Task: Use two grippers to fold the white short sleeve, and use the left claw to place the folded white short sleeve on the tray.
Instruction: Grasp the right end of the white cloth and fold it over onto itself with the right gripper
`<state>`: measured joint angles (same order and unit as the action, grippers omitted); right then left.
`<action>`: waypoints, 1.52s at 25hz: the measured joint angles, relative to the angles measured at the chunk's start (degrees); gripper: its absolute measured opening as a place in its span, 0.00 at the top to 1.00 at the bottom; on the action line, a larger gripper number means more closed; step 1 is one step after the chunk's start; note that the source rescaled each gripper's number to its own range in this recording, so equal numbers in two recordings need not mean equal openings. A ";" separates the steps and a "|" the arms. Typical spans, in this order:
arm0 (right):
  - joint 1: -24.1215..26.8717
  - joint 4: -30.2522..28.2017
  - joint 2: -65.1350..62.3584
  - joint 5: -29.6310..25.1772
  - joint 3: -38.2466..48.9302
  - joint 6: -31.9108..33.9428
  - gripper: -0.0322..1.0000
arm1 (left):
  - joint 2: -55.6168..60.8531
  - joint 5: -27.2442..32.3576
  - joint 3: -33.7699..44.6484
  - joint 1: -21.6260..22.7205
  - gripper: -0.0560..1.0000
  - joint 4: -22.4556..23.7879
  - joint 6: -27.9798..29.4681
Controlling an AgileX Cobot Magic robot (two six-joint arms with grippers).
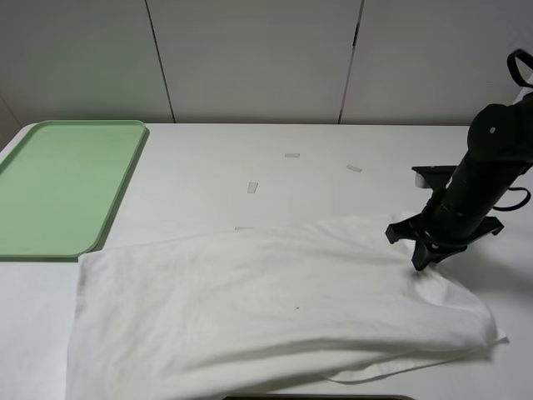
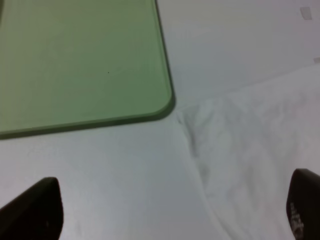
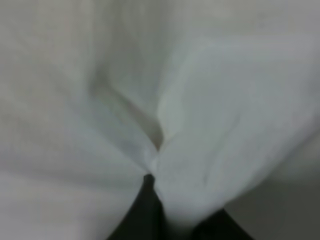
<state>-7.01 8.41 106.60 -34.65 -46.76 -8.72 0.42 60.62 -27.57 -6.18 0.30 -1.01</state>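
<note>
Step in hand: opening grasp for the fold, right side.

Right end effector is closed onto a pinch of the white short sleeve at its far right edge. The right wrist view shows cloth gathered into a pleat between the 2 dark fingers. Left end effector stands wide open with nothing between its fingers, over the garment corner nearest the tray. It is outside the high view.

To do this well (judgement):
- The pinch looks narrow, and how many layers it holds cannot be told. Lift slowly and confirm the cloth follows.
- Left end effector should take its corner before any carry, so that both ends travel together and the fold line lands straight.
- Keep the lift low, since thin fabric will sag and drag.
- Steer clear of the tray rim so the corner does not snag.

Garment: plain white, thin, soft, no print. It lies spread lengthwise across the near part of the worktop, with shallow creases running along it. The right end bulges, and 1 flap pokes out near the front. The left corner sits just beside the tray's rounded corner and not on it. Small tape strips lie beyond it.
</note>
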 joint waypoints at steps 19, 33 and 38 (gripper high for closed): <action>-10.52 -7.82 -10.01 -14.51 -7.77 15.68 0.90 | 0.00 -0.07 0.00 0.00 0.11 0.00 0.00; -22.71 4.62 -10.01 -10.58 -7.77 22.26 0.90 | 0.00 -0.07 0.00 0.00 0.11 0.00 0.00; -23.71 6.06 -9.52 -9.49 -7.77 24.65 0.90 | 0.00 -0.07 0.00 0.00 0.11 0.00 0.00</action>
<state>-30.72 14.47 97.08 -44.14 -54.53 15.93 0.42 60.55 -27.57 -6.18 0.30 -1.01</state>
